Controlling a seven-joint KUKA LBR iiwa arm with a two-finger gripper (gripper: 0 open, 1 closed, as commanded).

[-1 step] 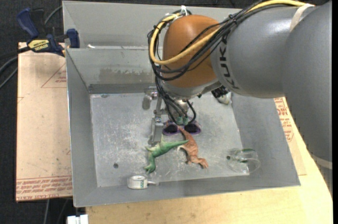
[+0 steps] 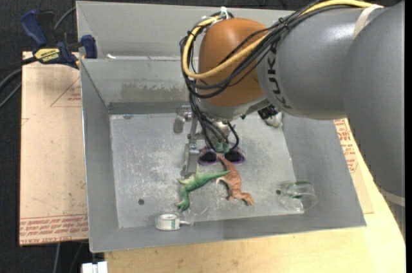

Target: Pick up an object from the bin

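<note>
Approach step - two-finger gripper [image 2: 205, 161] low in grey metal bin [image 2: 96, 136], jaws apart, empty, beside small purple rounded plastic thing [image 2: 233, 154], just above green toy dinosaur [image 2: 199, 181]. Next - straddle one thing, then close.

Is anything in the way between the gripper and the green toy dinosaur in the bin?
Nothing visible. The gripper hangs close above the green dinosaur; a purple thing and an orange dinosaur lie close beside it.
</note>
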